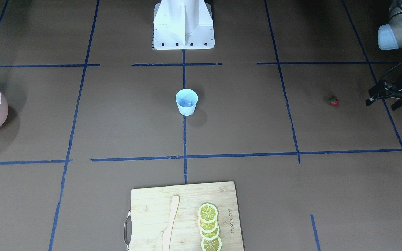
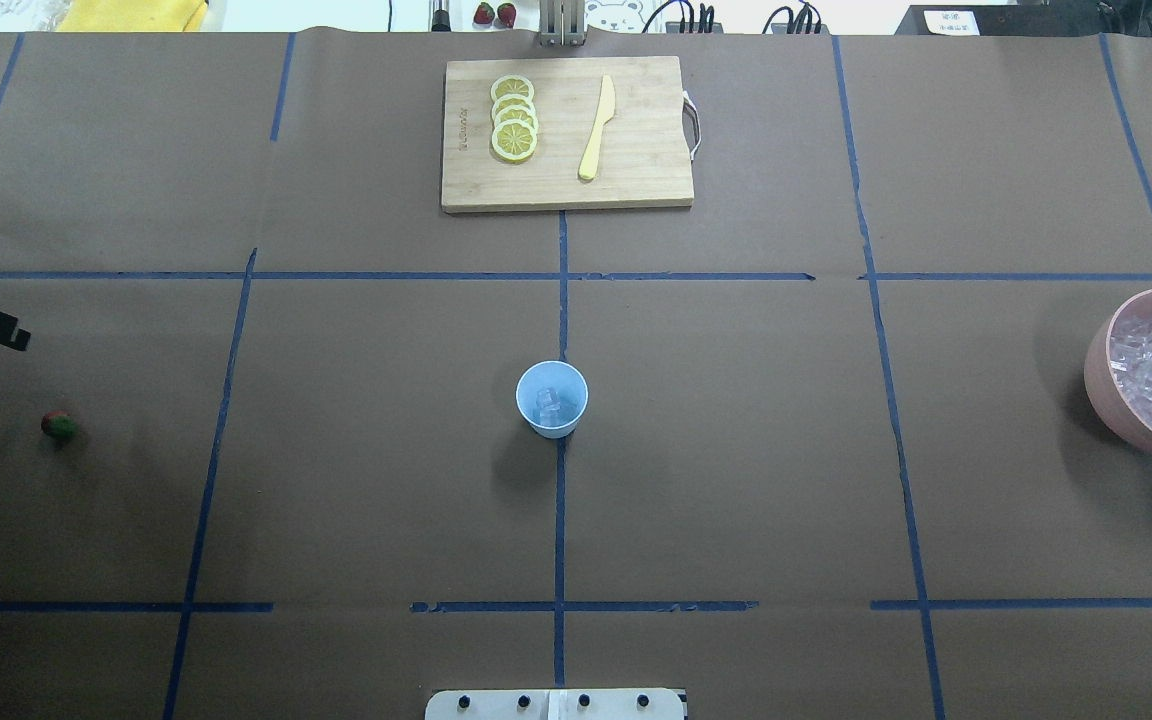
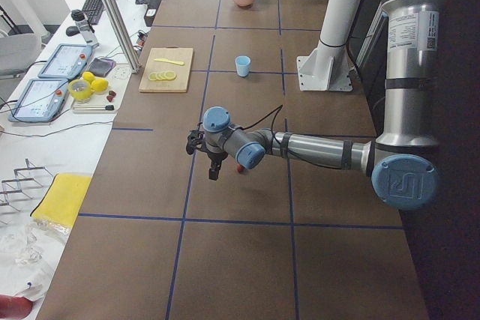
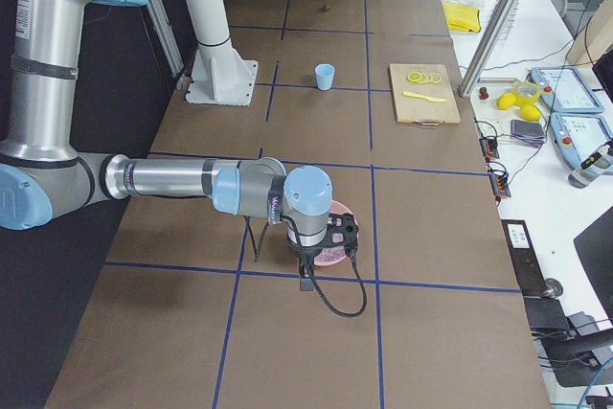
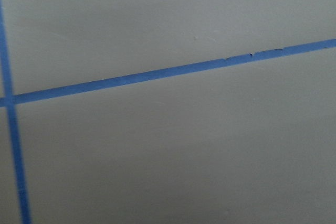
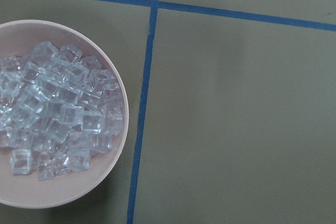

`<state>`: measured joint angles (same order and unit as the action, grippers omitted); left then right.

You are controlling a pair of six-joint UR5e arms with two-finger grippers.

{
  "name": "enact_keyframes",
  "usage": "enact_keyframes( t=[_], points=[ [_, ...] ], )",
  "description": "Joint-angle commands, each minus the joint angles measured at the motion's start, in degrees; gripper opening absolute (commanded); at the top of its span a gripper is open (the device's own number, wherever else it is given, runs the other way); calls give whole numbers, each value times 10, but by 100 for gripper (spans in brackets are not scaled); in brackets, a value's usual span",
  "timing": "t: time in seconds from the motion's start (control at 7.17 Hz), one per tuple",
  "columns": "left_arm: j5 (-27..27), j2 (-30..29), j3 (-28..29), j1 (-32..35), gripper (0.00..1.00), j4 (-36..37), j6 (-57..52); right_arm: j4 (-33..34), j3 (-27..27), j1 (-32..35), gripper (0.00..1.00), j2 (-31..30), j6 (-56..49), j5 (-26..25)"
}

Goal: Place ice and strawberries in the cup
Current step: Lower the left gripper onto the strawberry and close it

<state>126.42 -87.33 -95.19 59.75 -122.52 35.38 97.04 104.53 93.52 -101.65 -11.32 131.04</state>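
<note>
The pale blue cup point(image 2: 552, 398) stands upright at the table's middle, with a few clear ice cubes point(image 2: 548, 402) inside; it also shows in the front view point(image 1: 186, 101). More ice point(image 6: 58, 114) fills the pink bowl point(image 2: 1098, 372) at the far right. The tiny red strawberry point(image 2: 59, 425) lies on the table at the far left, also in the front view point(image 1: 333, 101). My left gripper point(image 1: 382, 104) hovers just beside the strawberry, jaws apart and empty. My right gripper point(image 4: 321, 248) hangs over the pink bowl; it is open.
A wooden cutting board point(image 2: 636, 180) at the far side holds lemon slices point(image 2: 514, 118) and a yellow knife point(image 2: 596, 130). The white robot base point(image 1: 183, 31) stands at the near side. Blue tape lines cross the brown table.
</note>
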Motion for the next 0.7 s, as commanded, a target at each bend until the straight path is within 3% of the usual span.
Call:
enact_keyframes(
  t=[0.0, 0.56],
  points=[
    [-70, 4, 1, -93, 100, -67, 109, 0, 1, 0, 99, 0, 2, 0],
    [-86, 39, 0, -97, 100, -87, 114, 0, 1, 0, 99, 0, 2, 0]
  ],
)
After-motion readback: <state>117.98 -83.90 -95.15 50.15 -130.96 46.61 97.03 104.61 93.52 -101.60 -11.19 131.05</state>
